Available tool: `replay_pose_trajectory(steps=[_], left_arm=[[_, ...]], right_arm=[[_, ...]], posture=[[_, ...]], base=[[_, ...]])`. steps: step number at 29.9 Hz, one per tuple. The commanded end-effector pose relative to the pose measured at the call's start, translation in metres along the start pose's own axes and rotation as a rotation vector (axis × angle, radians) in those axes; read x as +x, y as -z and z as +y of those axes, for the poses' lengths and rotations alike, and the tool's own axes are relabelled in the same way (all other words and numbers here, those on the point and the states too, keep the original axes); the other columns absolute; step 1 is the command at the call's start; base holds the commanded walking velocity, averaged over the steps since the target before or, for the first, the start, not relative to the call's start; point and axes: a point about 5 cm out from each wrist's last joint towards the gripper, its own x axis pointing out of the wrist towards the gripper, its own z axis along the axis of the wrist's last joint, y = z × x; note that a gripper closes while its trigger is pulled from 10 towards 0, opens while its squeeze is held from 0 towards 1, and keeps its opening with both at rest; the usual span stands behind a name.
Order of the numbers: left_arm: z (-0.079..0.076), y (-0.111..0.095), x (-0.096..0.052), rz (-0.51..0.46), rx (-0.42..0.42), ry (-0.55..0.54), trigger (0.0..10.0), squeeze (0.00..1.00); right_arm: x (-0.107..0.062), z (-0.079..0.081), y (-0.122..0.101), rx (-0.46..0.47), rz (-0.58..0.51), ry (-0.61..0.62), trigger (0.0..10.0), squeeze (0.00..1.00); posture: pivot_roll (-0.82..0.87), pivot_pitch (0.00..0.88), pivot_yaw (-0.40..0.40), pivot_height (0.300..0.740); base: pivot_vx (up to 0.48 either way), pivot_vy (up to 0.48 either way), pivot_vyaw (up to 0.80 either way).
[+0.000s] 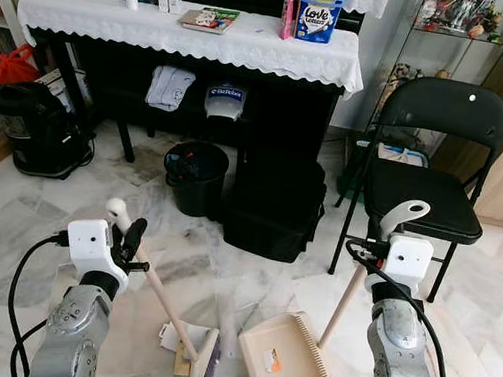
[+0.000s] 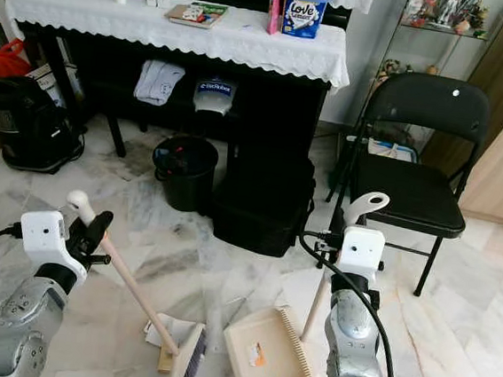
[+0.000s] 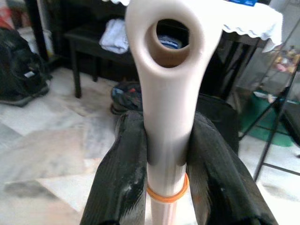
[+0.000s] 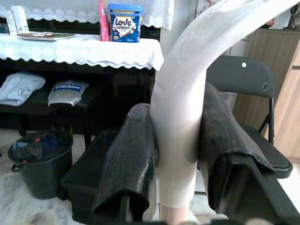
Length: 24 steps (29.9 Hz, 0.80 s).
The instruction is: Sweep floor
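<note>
Left gripper (image 3: pixel 168 154) clamps the light, stiff wooden-handled hand broom (image 1: pixel 165 300) near its cream plastic cap, bristles on the marble floor (image 1: pixel 18 211). Right gripper (image 4: pixel 176 154) pinches the beige plastic dustpan (image 1: pixel 284 361) high on its rigid handle, pan resting just beside the broom; both 2 grips look secure though smooth.

black folding chair (image 1: pixel 432 161) beside lace-covered table (image 1: pixel 195 36), bucket (image 1: pixel 196 176) beneath.

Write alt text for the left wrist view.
Two black fingers of the left gripper clamp the pale broom handle just below its hanging hole. Behind lie marble floor, a black bin and a dark bench.
</note>
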Motion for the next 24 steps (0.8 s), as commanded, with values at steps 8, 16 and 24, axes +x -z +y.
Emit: replay_pose_trajectory(steps=[8, 16, 24], left_arm=[[0.008, 0.001, 0.0, -0.007, 0.134, -0.083, 10.0, 0.0], [0.02, -0.001, 0.001, -0.024, 0.216, -0.182, 10.0, 0.0], [0.024, -0.002, 0.001, -0.033, 0.268, -0.218, 10.0, 0.0]], right_arm=[[0.008, 0.001, -0.011, 0.004, -0.054, -0.006, 10.0, 0.0], [0.008, 0.003, -0.012, 0.008, -0.057, -0.01, 10.0, 0.0], [0.008, 0.003, -0.012, 0.008, -0.058, -0.01, 10.0, 0.0]], posture=[[-0.02, 0.0, -0.024, 0.74], [-0.01, 0.0, -0.024, 0.74], [-0.01, 0.0, -0.022, 0.74]], base=[[0.0, 0.0, 0.0], [0.0, 0.0, 0.0], [0.0, 0.0, 0.0]])
